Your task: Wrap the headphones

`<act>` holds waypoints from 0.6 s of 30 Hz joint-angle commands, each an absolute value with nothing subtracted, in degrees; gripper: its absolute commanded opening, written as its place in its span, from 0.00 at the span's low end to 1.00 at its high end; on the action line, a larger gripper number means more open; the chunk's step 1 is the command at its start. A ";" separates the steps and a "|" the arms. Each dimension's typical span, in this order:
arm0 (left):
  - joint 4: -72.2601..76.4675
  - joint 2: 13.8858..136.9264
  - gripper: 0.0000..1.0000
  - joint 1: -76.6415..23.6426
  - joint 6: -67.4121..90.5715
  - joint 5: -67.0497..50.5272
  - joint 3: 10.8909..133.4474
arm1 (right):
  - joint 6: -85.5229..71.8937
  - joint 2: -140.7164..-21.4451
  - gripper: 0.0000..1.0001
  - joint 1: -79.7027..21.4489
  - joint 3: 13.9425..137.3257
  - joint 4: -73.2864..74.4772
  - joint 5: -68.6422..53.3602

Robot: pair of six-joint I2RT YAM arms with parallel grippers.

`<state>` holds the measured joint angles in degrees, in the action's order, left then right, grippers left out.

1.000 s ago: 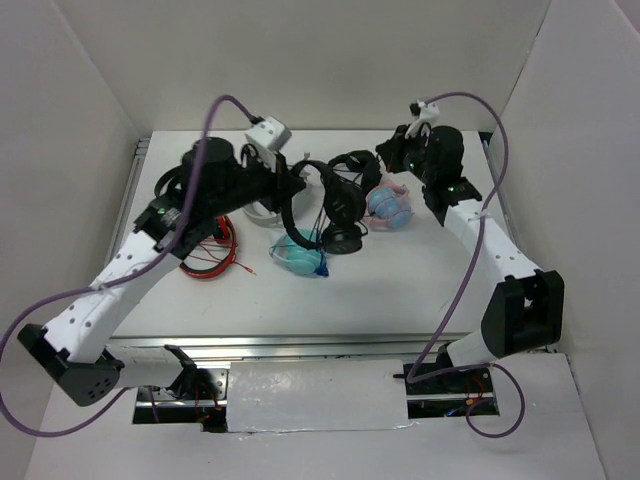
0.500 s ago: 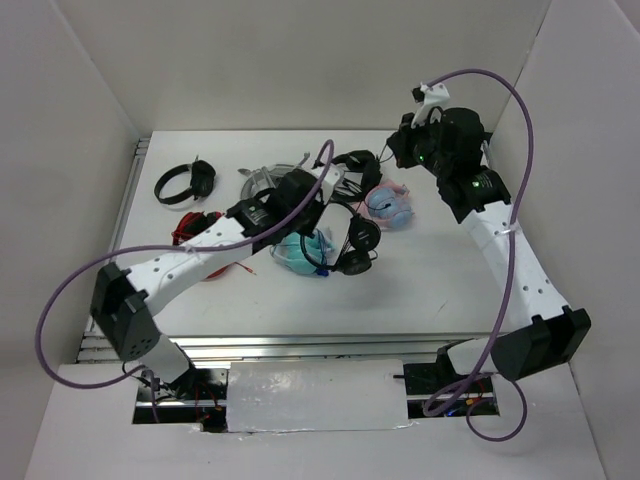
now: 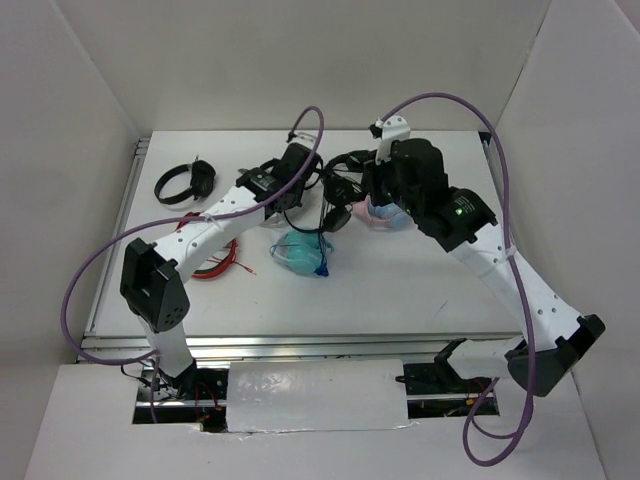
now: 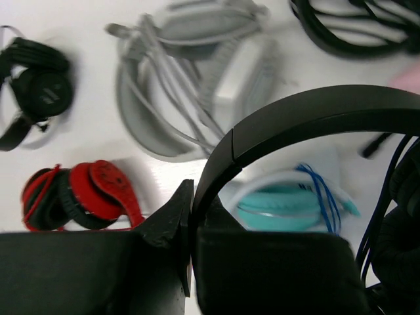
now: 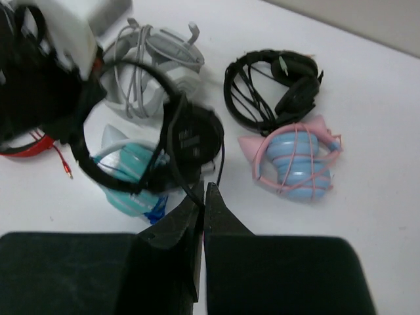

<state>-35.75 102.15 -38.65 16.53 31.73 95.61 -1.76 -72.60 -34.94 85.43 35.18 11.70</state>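
Observation:
The black headphones (image 3: pixel 335 213) hang in the air over the middle of the table, between my two grippers. My left gripper (image 4: pixel 189 220) is shut on the thin headband (image 4: pixel 315 110), which arcs up and to the right from the jaws. In the right wrist view one round earcup (image 5: pixel 194 136) and the headband (image 5: pixel 98 157) show, with the left arm's white mount behind them. My right gripper (image 5: pixel 203 195) is shut on the thin black cable (image 5: pixel 180 172) that runs down from the earcup. From above, the left gripper (image 3: pixel 306 186) and right gripper (image 3: pixel 362 197) stand close together.
On the table lie a grey pair (image 4: pixel 190 79), a red-and-black pair (image 3: pixel 210 250), a teal pair (image 3: pixel 300 250), a pink-and-blue cat-ear pair (image 5: pixel 295 157), a chunkier black wrapped pair (image 5: pixel 272 88) and a small black pair (image 3: pixel 185 182) at the far left.
The left gripper carried the headphones back and down from above the teal pair. The right arm swung in from the back right to the headphones and now grips the cable.

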 commanded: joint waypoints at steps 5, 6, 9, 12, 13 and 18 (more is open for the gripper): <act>-39.46 103.80 0.00 -34.46 23.29 43.50 103.62 | -8.00 -69.88 0.00 -41.91 82.11 41.22 11.79; -40.51 104.49 0.00 -34.11 23.99 44.64 105.71 | -7.82 -69.44 0.00 -42.27 81.39 40.35 7.60; -42.79 106.08 0.00 -33.23 25.31 48.25 109.84 | -7.73 -68.38 0.00 -43.50 78.49 39.12 2.48; -42.89 106.35 0.00 -32.70 26.01 50.27 112.22 | -7.82 -69.08 0.00 -44.03 76.99 39.02 -2.36; -43.24 106.43 0.00 -32.52 26.10 50.53 113.02 | -7.74 -69.95 0.00 -44.21 76.73 38.68 -4.55; -40.70 103.81 0.00 -31.73 25.75 46.95 114.26 | -8.34 -74.96 0.00 -44.38 74.80 35.87 -11.25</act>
<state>-45.80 106.00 -34.39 22.70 42.96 111.72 -7.25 -72.86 -43.00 75.96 35.83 -2.70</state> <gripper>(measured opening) 0.113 0.018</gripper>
